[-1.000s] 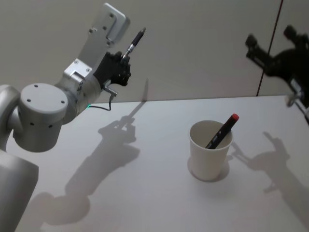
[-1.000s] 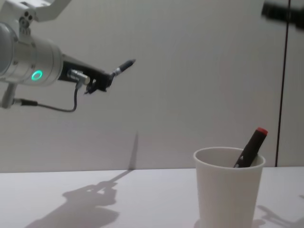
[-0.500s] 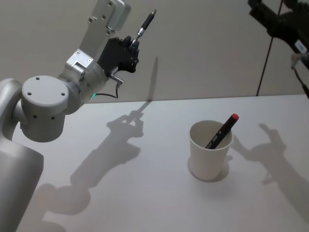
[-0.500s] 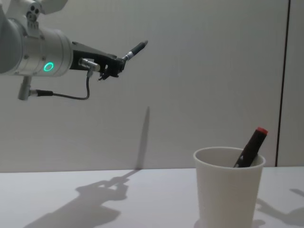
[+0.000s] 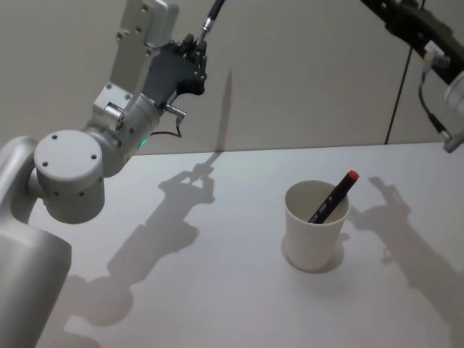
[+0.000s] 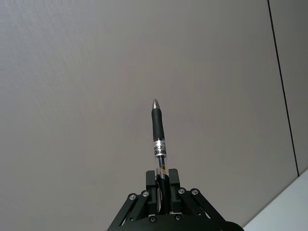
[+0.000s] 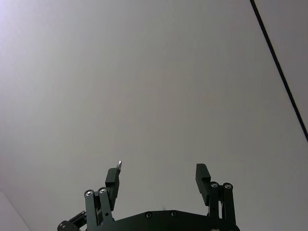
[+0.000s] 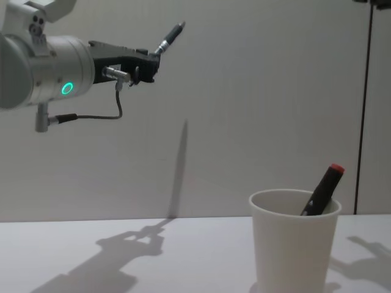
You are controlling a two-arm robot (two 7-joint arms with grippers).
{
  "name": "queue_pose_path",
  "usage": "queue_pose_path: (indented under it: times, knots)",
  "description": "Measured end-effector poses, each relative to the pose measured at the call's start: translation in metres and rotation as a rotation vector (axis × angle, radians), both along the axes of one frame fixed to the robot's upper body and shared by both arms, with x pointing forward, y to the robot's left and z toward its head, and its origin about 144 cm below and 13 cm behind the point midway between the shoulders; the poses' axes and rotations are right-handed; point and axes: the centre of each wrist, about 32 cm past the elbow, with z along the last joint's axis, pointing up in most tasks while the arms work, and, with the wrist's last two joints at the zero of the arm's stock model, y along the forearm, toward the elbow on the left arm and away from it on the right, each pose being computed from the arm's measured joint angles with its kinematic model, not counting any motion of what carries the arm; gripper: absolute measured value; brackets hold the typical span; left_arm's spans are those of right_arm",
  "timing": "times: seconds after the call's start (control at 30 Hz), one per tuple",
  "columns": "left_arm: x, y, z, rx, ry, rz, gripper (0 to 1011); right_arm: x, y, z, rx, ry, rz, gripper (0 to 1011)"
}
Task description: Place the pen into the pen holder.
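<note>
Your left gripper (image 5: 197,45) is clamped on the back end of the slim black pen with a silver tip (image 5: 212,14), and it holds the pen high at the far left, well above the pale grey table (image 5: 232,290). The pen's long axis runs up out of the jaws, tip skyward and leaning slightly right — so the free end points away from the target. The pen holder, a plain white tapered paper cup with a rolled rim (image 5: 313,232), stands upright on the table, to the right of that gripper, well below it and nearer the robot. A black marker with a red cap (image 5: 336,194) leans inside it against the right of the rim. Your right gripper (image 7: 159,179) is raised at the far right, fingers apart and holding nothing. As I judge it, you need to carry the pen right and down and tip its axis over until one end faces the cup's mouth — the open left part looks safest.
</note>
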Motion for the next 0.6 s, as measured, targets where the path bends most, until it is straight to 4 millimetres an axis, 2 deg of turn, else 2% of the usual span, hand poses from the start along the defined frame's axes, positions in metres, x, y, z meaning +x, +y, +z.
queue_pose_path:
  times: [0.3,0.6]
  knots:
    - [0.002,0.001,-0.011,-0.069,-0.082,-0.037,155,0.002,0.009,0.002,0.038,0.024,0.030,1001]
    - [-0.001,0.004,-0.020,-0.100,-0.116,-0.097,154,0.006,0.030,0.008,0.062,-0.002,0.104,1001]
